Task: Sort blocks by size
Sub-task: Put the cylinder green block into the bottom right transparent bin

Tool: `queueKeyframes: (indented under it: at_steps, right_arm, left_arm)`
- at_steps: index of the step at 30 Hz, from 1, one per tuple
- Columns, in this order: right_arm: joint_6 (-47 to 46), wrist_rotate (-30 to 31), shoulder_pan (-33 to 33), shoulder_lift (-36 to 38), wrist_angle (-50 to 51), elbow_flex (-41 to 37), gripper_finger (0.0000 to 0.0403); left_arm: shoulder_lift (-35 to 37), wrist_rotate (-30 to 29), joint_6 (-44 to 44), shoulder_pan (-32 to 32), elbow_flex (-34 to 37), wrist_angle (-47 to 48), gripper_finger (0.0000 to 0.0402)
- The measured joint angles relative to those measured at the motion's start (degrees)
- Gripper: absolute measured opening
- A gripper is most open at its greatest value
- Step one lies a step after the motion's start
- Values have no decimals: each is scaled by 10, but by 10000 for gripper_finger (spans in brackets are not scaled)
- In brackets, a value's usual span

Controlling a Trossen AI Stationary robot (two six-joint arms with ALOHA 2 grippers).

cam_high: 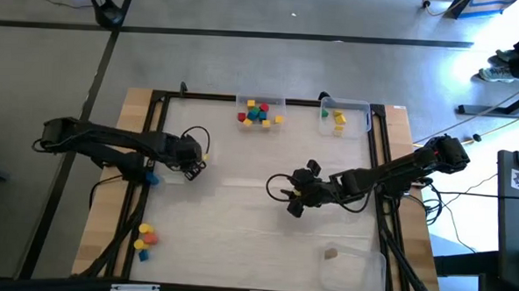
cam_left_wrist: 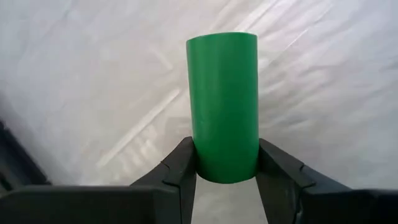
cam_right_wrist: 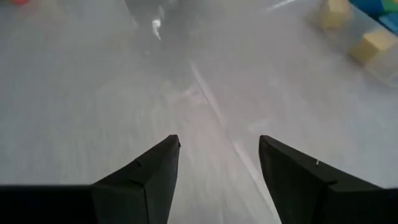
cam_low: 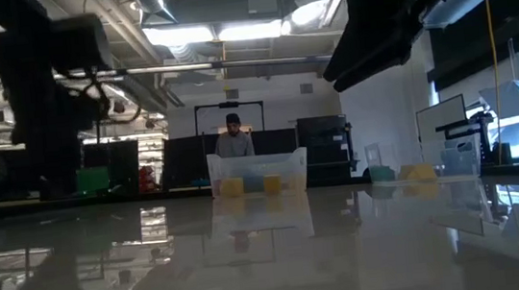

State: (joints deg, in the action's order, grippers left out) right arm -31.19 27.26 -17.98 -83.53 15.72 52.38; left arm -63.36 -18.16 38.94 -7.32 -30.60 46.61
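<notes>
A green cylinder block point(cam_left_wrist: 222, 106) stands between the fingers of my left gripper point(cam_high: 195, 157), which is over the left part of the table. My right gripper point(cam_right_wrist: 219, 162) hangs open above the table's middle point(cam_high: 294, 198) with nothing between its fingers. Several coloured blocks point(cam_high: 259, 113) lie in a clear tray at the far edge. A second tray point(cam_high: 345, 117) to its right holds yellow and green blocks. A tan block point(cam_high: 330, 252) lies in a clear tray at the near right. More blocks lie loose on the left rim: a blue one point(cam_high: 151, 178) and a yellow, orange and blue cluster point(cam_high: 144, 237). My left gripper pinches the green cylinder's curved side near one end point(cam_left_wrist: 224, 169) between its two fingers point(cam_left_wrist: 181, 167), which lie along the cylinder. Most of the cylinder sticks out past the fingertips. The gripper points steeply down, and no contact between the cylinder's free end and the table shows.
A dark frame point(cam_high: 159, 124) runs around the white table surface. Bare surface point(cam_high: 238, 232) stretches between the two arms and toward the near edge. In the low view a person point(cam_low: 234, 140) stands beyond the far tray point(cam_low: 258, 174).
</notes>
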Motion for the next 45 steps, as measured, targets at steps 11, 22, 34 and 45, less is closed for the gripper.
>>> queueKeyframes:
  at_steps: [11,22,34,45]
  right_arm:
    - [136,-44,12,0,-142,0,220]
    - [201,-100,35,-2,-388,-54,229]
    - [227,-141,61,-125,-621,-41,329]
    - [269,-209,68,-208,-622,72,298]
  left_arm:
    - [67,14,-144,138,-16,-234,118]
    - [69,13,-226,240,-16,-417,120]
    - [46,13,-272,264,-17,-537,121]
    - [31,13,-274,268,-17,-562,123]
